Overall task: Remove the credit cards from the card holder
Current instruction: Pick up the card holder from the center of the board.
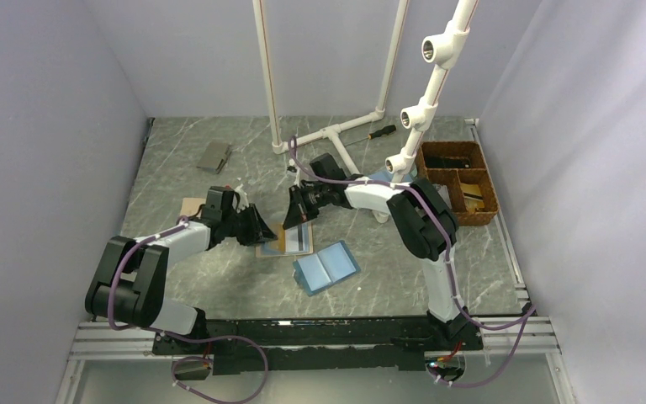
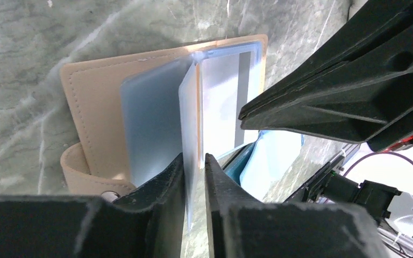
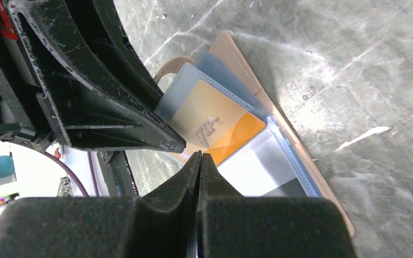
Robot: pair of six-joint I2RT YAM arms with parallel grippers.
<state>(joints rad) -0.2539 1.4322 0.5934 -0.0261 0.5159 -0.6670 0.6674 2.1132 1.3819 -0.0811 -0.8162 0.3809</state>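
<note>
The card holder [image 1: 283, 241] lies open on the table, tan outside [image 2: 91, 102], with clear blue-grey sleeves fanned up. One sleeve [image 2: 191, 123] stands upright between my left gripper's [image 2: 194, 160] fingers; the jaws are narrow around it, a sliver of gap still on one side. An orange credit card [image 3: 215, 126] shows in that sleeve. A white card with a grey stripe [image 2: 226, 102] lies in the flat page beside it. My right gripper [image 3: 200, 156] is shut, its tip down at that page's edge, nothing visible between its fingers. From above, both grippers [image 1: 262, 229] [image 1: 293, 220] meet over the holder.
A light-blue bifold [image 1: 326, 267] lies open just in front of the holder. A small grey wallet [image 1: 214, 156] sits back left. A brown divided basket [image 1: 458, 181] stands at the right, with a white pipe frame [image 1: 336, 135] and a screwdriver [image 1: 381, 132] behind.
</note>
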